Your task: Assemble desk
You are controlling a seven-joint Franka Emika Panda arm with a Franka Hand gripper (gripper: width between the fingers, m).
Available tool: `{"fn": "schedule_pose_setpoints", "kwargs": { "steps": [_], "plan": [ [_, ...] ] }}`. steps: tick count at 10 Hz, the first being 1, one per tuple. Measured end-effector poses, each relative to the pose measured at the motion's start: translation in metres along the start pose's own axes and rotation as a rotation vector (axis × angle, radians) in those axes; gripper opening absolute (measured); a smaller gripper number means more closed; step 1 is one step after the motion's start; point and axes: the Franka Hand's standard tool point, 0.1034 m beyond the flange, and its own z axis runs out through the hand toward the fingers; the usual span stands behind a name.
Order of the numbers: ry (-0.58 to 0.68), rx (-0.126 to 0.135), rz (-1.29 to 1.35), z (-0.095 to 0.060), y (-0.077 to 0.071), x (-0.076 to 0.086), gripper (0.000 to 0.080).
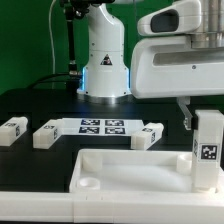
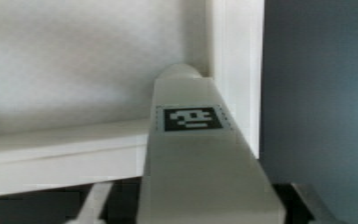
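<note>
The white desk tabletop (image 1: pixel 100 160) lies rim up at the front of the black table, with a round socket (image 1: pixel 86 184) at its near left corner. My gripper (image 1: pixel 205 118) is shut on one white leg (image 1: pixel 208 150) and holds it upright over the tabletop's corner on the exterior view's right. In the wrist view the leg (image 2: pixel 197 160) with its tag fills the middle between my gripper's (image 2: pixel 202 208) jaws, over the tabletop's rim (image 2: pixel 69 150). Three more legs lie behind the tabletop: two on the left (image 1: pixel 14 129) (image 1: pixel 48 133) and one right of the middle (image 1: pixel 148 134).
The marker board (image 1: pixel 100 126) lies flat between the loose legs, in front of the robot base (image 1: pixel 104 70). Green backdrop behind. Dark table surface (image 2: pixel 327 100) shows beside the tabletop's edge.
</note>
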Motion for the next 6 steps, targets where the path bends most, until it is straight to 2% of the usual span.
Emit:
{"fn": "schedule_pose_setpoints", "kwargs": {
  "steps": [6],
  "plan": [
    [0.002,0.008,0.635,0.0004,0.0040,0.0019,0.0291]
  ]
}}
